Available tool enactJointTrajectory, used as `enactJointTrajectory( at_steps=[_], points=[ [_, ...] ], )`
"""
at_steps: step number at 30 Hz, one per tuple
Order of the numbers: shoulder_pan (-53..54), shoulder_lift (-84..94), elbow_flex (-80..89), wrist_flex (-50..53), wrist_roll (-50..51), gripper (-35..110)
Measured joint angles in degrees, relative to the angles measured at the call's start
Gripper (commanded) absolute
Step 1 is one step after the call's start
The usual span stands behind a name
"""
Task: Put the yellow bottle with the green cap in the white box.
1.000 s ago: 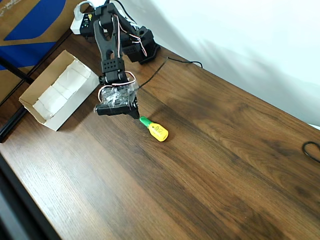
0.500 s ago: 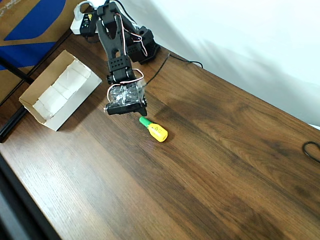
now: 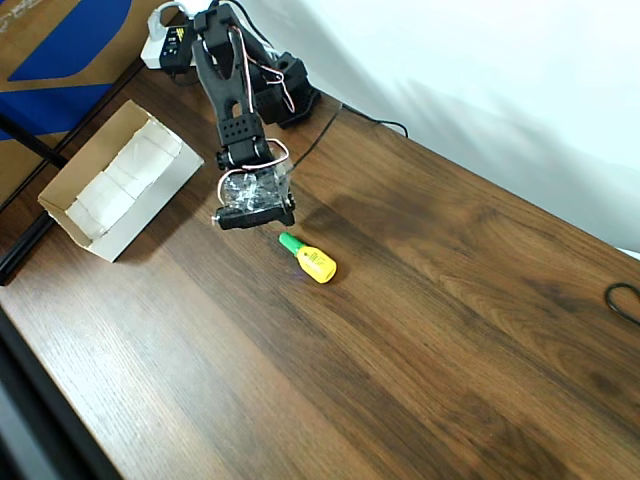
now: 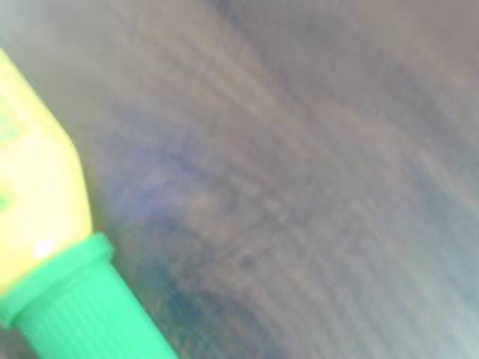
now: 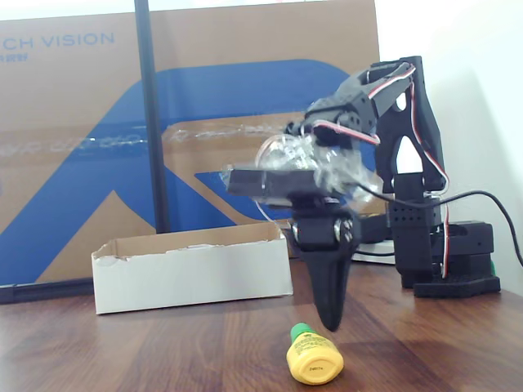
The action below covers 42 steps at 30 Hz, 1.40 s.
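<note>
The yellow bottle with the green cap [image 3: 312,260] lies on its side on the wooden table, cap toward the arm. It also lies at the front of the fixed view [image 5: 310,357], and blurred at the left edge of the wrist view [image 4: 37,187]. My black gripper [image 5: 330,323] points down at a slant just behind the cap, its fingers pressed together into one wedge with nothing between them. From overhead the gripper [image 3: 281,222] sits just up-left of the cap, apart from it. The white box [image 3: 76,221] stands open at the left [image 5: 192,273].
Brown-and-blue cardboard [image 5: 82,147] stands behind the box, with a black pole [image 5: 152,114] in front of it. The arm's base [image 3: 285,90] and a black cable [image 3: 370,122] lie at the table's back edge. The table's right half is bare wood.
The gripper has drifted right and slightly back, off the bottle's cap. The bottle has hardly moved.
</note>
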Motion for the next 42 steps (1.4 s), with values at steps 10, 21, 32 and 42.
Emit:
enactJointTrajectory(
  at_steps=[10,21,32,42],
  points=[
    [2.72,0.09,0.79,1.05,0.0,0],
    [1.32,0.09,0.79,1.05,0.0,0],
    [0.0,2.29,0.88,2.11,1.14,0],
    [4.57,2.72,3.96,0.53,-0.7,0]
  ],
)
